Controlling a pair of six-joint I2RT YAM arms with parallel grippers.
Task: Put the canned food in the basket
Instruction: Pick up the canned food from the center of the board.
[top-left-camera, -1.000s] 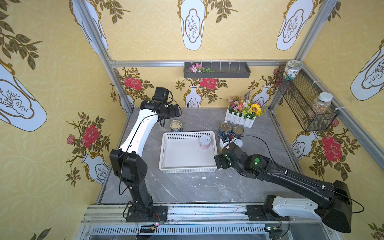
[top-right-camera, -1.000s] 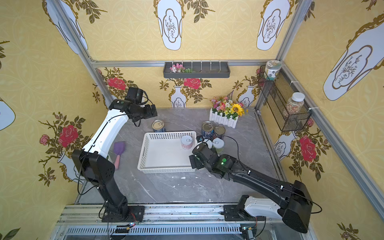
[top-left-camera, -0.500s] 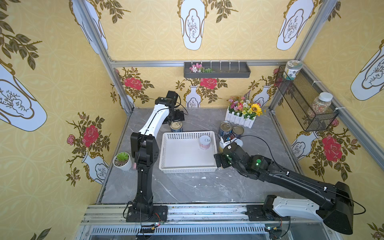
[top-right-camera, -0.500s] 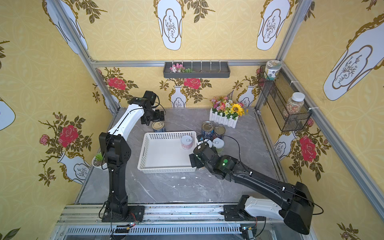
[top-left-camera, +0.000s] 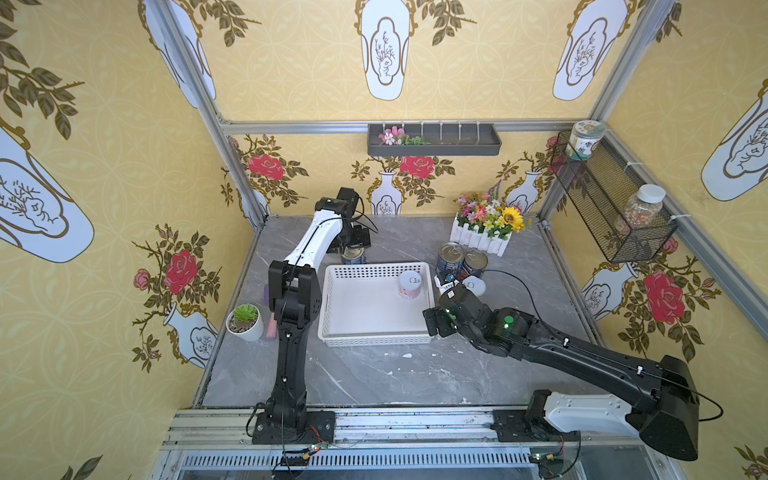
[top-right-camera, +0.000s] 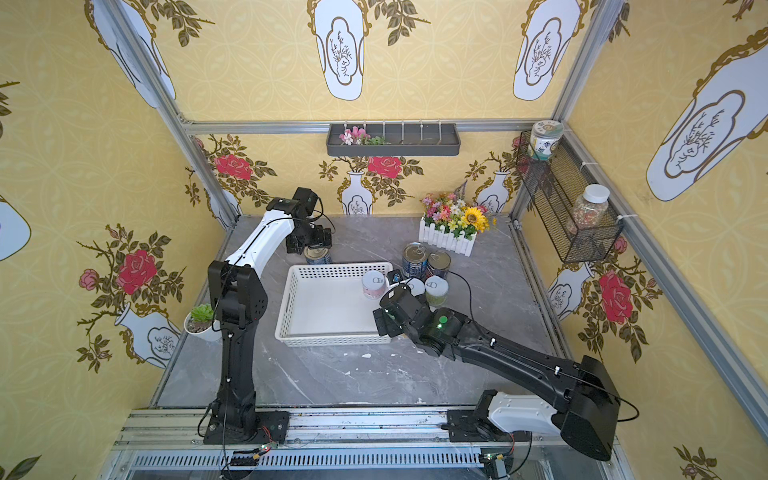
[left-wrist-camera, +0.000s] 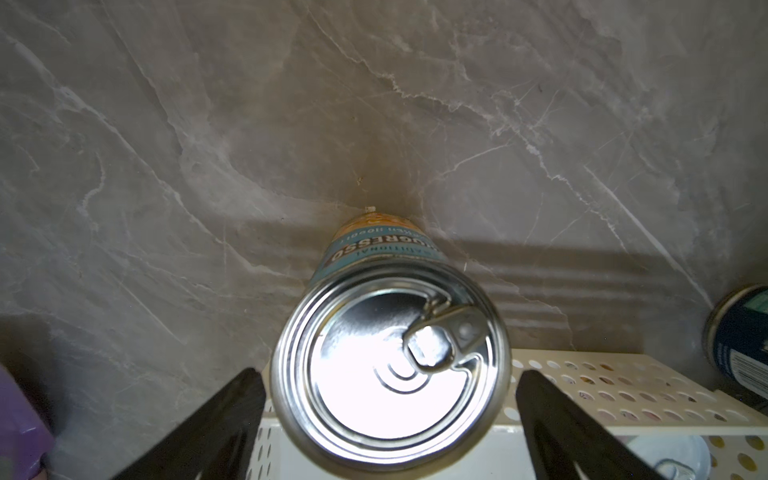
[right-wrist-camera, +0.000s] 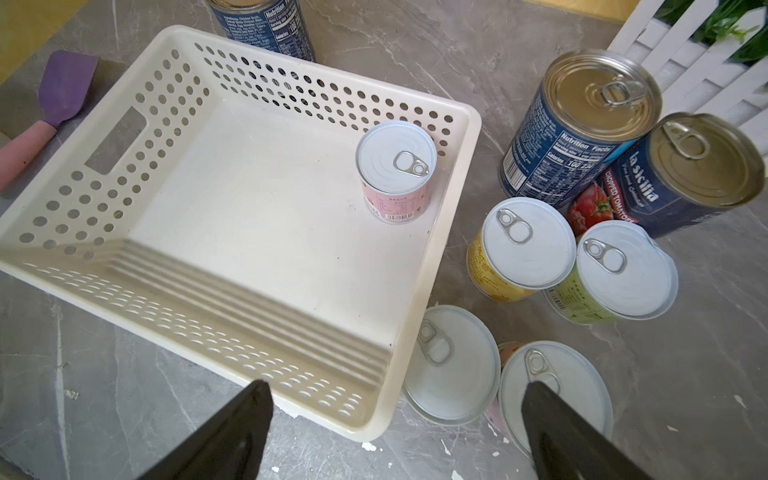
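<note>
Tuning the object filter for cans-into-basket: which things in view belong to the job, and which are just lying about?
Job: white basket, pink can inside it, blue can behind it, tall blue can, tomato can, yellow can, green can, two more white-lidded cans.
Lying about: purple spatula, succulent pot, flower box, wall tray, wire shelf with two jars.

robot lab booth staged as home; aluminium frame (top-left-camera: 291, 124), floral wallpaper panels (top-left-camera: 104, 124), bolted base rail (top-left-camera: 415, 422)
</note>
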